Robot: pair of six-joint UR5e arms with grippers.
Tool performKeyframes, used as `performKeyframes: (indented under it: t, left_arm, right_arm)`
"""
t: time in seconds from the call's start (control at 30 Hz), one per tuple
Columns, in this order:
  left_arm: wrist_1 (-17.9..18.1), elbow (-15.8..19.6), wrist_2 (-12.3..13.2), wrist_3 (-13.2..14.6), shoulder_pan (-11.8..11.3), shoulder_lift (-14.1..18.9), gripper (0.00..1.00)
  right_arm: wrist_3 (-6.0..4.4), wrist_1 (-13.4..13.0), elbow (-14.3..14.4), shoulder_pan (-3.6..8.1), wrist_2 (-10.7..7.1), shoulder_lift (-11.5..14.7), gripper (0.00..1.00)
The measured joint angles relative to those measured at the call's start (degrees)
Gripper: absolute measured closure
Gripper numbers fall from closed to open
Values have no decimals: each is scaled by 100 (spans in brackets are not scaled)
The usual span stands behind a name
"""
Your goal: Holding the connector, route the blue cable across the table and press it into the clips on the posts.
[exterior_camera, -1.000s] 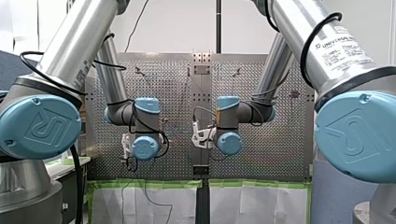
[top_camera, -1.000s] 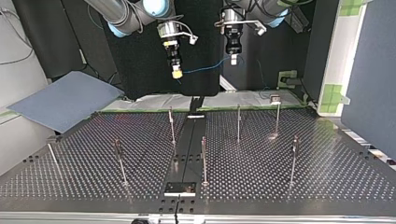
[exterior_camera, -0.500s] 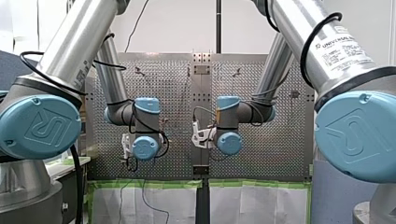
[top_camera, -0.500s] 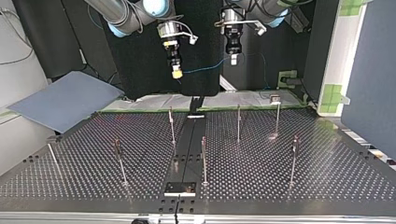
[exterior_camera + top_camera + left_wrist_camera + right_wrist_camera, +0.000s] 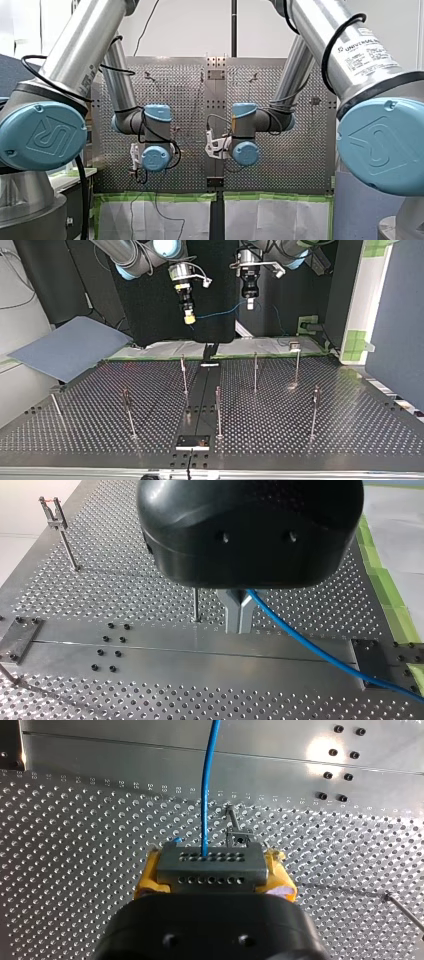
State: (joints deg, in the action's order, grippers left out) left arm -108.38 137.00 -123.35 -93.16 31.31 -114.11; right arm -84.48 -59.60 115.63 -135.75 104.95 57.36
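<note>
Clamping the grey connector point(image 5: 210, 870) between its yellow pads point(image 5: 147, 875), the right gripper point(image 5: 212, 866) was closed to the block's width. The blue cable point(image 5: 205, 785) ran straight ahead from the connector's face, passing a clipped post point(image 5: 234, 831) on the perforated table point(image 5: 75, 845) beneath. The left gripper point(image 5: 239, 615) had its metal fingers point(image 5: 231, 614) pinched almost together on the blue cable, which trailed off to one side, and a thin post point(image 5: 196, 605) stood just beside those fingers.
</note>
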Motion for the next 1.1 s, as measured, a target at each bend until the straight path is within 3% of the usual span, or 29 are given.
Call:
performKeyframes:
  t: [0.9,1.1]
  left_arm:
    - [-6,4,-3,13,3,3,100]
    - [46,195,-190,204,141,105,100]
  right_arm:
    - [0,18,0,0,0,0,100]
    - [38,167,-80,-127,131,-149,100]
